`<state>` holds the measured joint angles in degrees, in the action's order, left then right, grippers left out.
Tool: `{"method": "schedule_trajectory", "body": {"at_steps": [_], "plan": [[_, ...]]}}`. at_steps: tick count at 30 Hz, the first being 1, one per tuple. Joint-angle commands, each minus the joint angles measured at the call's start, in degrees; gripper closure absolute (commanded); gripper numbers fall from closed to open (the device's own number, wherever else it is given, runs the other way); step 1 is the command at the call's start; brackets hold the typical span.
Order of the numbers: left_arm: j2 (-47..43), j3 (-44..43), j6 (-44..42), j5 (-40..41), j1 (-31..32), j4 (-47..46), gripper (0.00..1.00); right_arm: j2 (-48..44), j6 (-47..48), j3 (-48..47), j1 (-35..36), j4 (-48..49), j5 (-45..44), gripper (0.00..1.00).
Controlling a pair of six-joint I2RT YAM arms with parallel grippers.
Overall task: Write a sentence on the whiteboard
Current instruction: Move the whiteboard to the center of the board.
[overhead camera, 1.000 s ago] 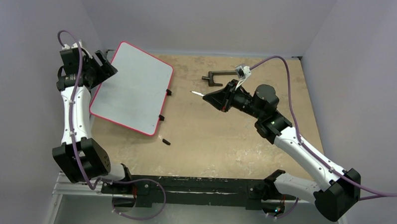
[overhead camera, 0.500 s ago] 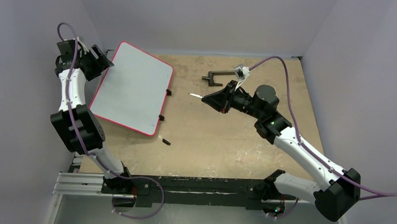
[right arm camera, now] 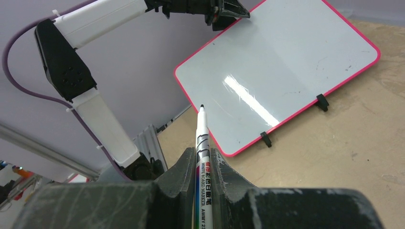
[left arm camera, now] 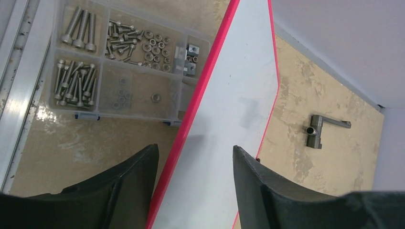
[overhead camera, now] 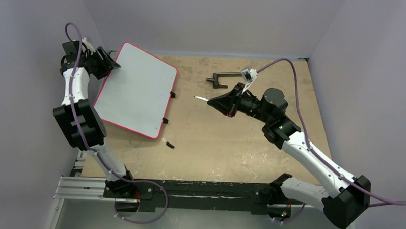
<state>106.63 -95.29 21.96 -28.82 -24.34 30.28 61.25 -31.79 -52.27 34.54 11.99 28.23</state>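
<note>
Whiteboard (overhead camera: 135, 92) sits rear-left on the table (overhead camera: 241, 141), its left side propped up; the face is plain white with faint smudges. Two black clips (overhead camera: 172, 94) are on its right edge. Left gripper (left arm camera: 196, 152) straddles the red far-left rim with its jaws apart; contact is unclear. Under that corner is a screw box (left arm camera: 119, 62). Right gripper (right arm camera: 197, 157), mid-table, is clenched on a marker (right arm camera: 200, 138) with its tip bare, pointing at the board and well apart from it.
</note>
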Motion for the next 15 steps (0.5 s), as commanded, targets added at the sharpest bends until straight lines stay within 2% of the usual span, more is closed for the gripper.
{"method": "schedule_trajectory", "body": {"at_steps": [1, 15], "plan": [[0.36, -2.07, -0.34, -3.37, 2.58, -1.77, 0.44, -1.84, 1.16, 0.21, -0.1, 0.51, 0.39, 1.0], [4.86, -5.45, -4.99, -7.43, 11.83, 1.82, 0.47, -4.94, 2.91, 0.54, -0.1, -2.55, -0.98, 1.0]]}}
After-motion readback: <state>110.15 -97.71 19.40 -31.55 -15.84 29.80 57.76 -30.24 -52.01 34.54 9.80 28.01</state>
